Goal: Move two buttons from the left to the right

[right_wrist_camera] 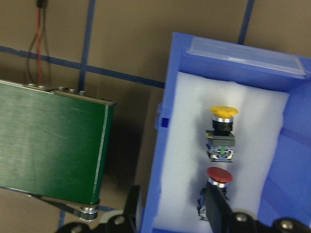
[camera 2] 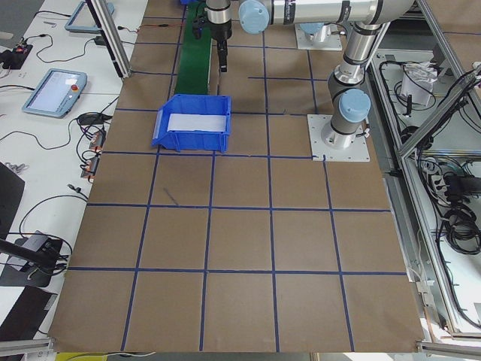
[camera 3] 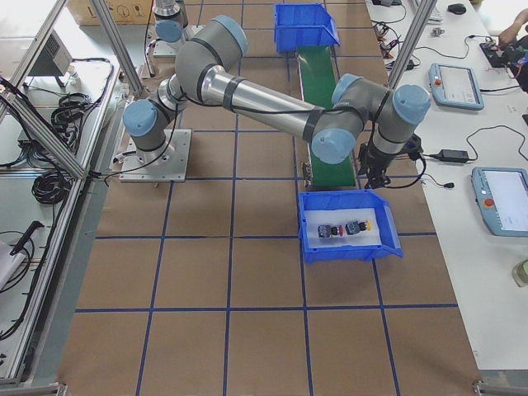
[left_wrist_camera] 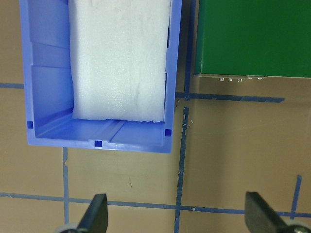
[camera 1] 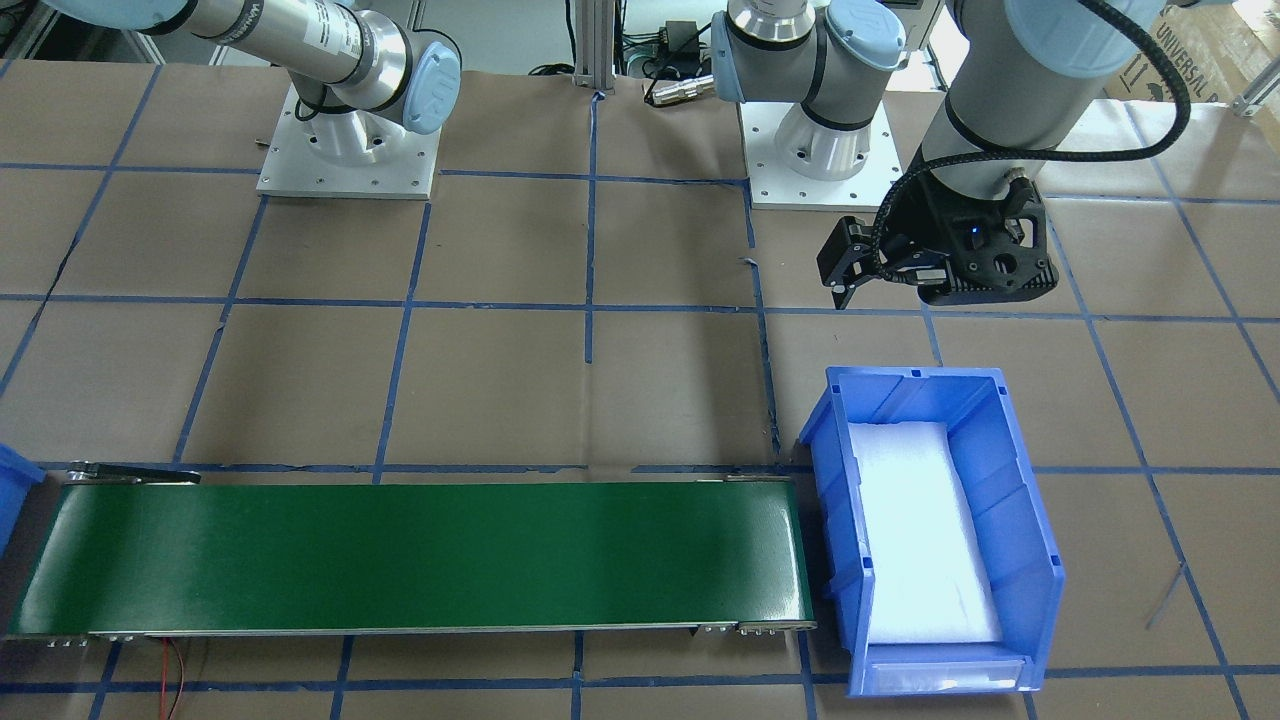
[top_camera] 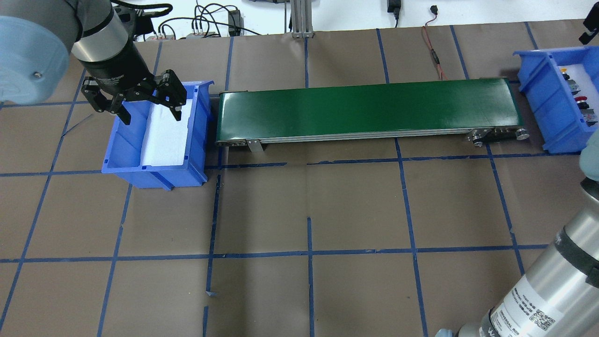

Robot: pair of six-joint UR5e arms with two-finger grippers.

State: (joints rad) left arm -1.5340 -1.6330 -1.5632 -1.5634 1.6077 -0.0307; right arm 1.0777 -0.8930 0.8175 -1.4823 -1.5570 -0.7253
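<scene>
The two buttons lie on white foam in the right blue bin (right_wrist_camera: 165, 145): the yellow button (right_wrist_camera: 222, 131) and the red button (right_wrist_camera: 216, 187). They also show in the exterior right view, red (camera 3: 326, 231) and yellow (camera 3: 359, 225). My right gripper (right_wrist_camera: 175, 213) is open and empty above that bin's conveyor-side edge, and one finger (right_wrist_camera: 216, 208) overlaps the red button's body in the wrist view. My left gripper (top_camera: 135, 100) is open and empty, hovering above the left blue bin (top_camera: 121, 154), which holds only white foam (left_wrist_camera: 119, 58).
A green conveyor belt (top_camera: 369, 110) runs between the two bins, with nothing on it. Brown paper with a blue tape grid covers the table. Both arm bases (camera 1: 345, 150) stand on the robot's side, and cables lie along the far edge.
</scene>
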